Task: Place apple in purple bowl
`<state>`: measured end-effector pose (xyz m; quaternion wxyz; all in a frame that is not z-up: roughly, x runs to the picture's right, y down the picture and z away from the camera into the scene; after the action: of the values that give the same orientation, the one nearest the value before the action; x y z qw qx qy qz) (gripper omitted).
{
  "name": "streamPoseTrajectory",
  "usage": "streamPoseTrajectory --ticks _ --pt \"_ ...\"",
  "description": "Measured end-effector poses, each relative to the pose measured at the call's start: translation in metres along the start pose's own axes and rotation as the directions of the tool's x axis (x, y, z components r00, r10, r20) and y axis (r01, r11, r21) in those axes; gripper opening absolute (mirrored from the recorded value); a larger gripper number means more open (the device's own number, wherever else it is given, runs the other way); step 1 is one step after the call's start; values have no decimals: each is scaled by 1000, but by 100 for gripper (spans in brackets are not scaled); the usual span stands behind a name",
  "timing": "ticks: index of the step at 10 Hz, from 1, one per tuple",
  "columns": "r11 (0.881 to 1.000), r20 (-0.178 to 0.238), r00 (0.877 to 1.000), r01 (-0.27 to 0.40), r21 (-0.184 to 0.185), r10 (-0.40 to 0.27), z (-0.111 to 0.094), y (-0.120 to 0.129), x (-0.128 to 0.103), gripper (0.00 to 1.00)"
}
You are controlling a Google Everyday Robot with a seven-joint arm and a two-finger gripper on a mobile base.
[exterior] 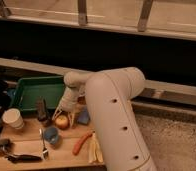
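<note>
Clutter across a wooden table (pixel 66 159)
A green tray (pixel 31 95) lies far left; nearer sit a white cup (pixel 13 119), small blue cup (pixel 51 134) and, right, an orange carrot (pixel 82 142).

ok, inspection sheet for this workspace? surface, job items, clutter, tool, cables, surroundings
Surface: wooden tabletop, crowded with items.
Job's things: apple on the tabletop in front of the green tray; purple bowl not seen, possibly hidden by the arm.
Clutter: white cup, small blue cup, carrot, blue block, dark upright object, utensils near the front edge.
Grippers: tool low at the apple; hold cannot be told.
Cables: nothing seen.
Surroundings: speckled floor at image right, dark wall behind.
</note>
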<state>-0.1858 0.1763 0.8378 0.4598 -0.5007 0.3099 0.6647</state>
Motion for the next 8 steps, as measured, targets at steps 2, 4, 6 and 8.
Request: streamPoseTrajectory --ticks 2,4,6,8 --pt "1000 17 1000 -3 0 3 -2 0 -1 29" --pt "1000 32 999 -3 -3 3 -6 1 0 11" --pt "1000 67 998 -6 -7 6 -18 0 3 0" --pt "1000 143 989 -21 -10 22 -46 -4 9 0"
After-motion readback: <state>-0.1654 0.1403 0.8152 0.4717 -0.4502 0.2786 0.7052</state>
